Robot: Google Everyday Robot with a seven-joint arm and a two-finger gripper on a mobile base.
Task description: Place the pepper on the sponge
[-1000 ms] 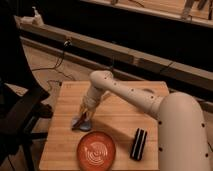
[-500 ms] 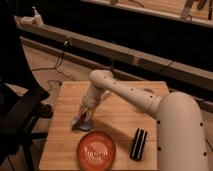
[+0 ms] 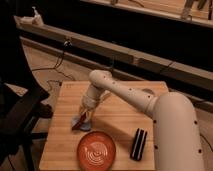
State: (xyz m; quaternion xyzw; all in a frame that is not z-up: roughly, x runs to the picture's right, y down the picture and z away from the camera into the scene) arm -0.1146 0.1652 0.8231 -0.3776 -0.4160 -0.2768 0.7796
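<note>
We see the gripper [image 3: 85, 115] low over the blue-grey sponge [image 3: 80, 120] on a wooden table [image 3: 65, 100]. The red pepper [image 3: 76, 126] pokes out beneath it, and we cannot tell whether it is gripped.

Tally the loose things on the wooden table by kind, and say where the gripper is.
Pepper: 1
Sponge: 1
Orange-red plate: 1
Black ribbed block: 1
Round grey thing: 1
Total: 5
The gripper is low over the sponge, at the table's left side.

The white rounded robot arm [image 3: 131, 98] stretches from the lower right, its gripper [image 3: 84, 118] pointing down left of centre.
</note>
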